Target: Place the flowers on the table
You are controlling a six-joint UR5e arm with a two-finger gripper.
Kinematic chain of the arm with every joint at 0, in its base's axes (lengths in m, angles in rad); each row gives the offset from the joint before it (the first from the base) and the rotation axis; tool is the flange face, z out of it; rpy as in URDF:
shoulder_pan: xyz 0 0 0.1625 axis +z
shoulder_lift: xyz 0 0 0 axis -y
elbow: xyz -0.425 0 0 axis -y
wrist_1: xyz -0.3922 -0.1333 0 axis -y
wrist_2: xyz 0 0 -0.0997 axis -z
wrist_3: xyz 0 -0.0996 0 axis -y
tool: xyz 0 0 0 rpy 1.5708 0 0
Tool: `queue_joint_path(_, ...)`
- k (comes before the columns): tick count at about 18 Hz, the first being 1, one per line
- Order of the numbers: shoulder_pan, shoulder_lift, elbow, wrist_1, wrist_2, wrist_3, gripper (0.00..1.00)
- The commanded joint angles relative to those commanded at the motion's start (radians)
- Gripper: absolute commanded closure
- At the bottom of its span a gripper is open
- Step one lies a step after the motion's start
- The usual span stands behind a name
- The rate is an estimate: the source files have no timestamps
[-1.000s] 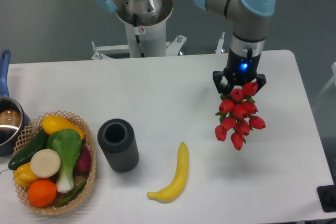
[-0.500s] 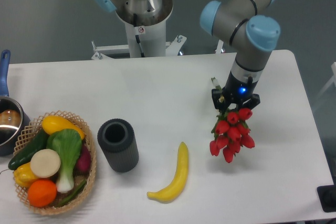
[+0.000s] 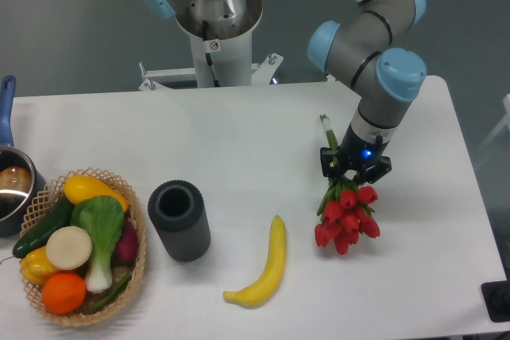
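White table [image 3: 239,141] under a grey backdrop. Pincer [image 3: 355,166] near the right edge, closed on the flowers [image 3: 344,214] at the stems; red heads point toward the front edge, low over the surface. Banana [image 3: 265,266] just left of them. Dark cup [image 3: 179,220] further left; vegetable basket [image 3: 80,244] at front-left corner.

The table [image 3: 239,141] is smooth, matt white. The flowers [image 3: 344,217] have glossy red heads that look like plastic, with duller green stems. The gripper [image 3: 355,166] is matt black, on an arm [image 3: 374,53] of brushed grey metal with satin light-blue plastic caps. The banana [image 3: 263,268] is shiny yellow plastic. The cup [image 3: 180,220] is dark grey, matt and finely ribbed. The basket [image 3: 137,264] is woven tan wicker; the pot [image 3: 14,189] is polished metal.
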Motion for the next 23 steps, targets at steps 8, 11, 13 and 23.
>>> queue_joint_path(8, 0.009, 0.018, 0.009, 0.003, 0.006, 0.015, 0.00)
queue_joint_path(11, 0.002, 0.087, 0.005, 0.002, 0.014, 0.014, 0.00)
queue_joint_path(13, 0.008, 0.130, 0.012, -0.006, 0.055, 0.017, 0.00)
queue_joint_path(23, -0.017, 0.319, 0.129, -0.210, 0.121, 0.297, 0.00)
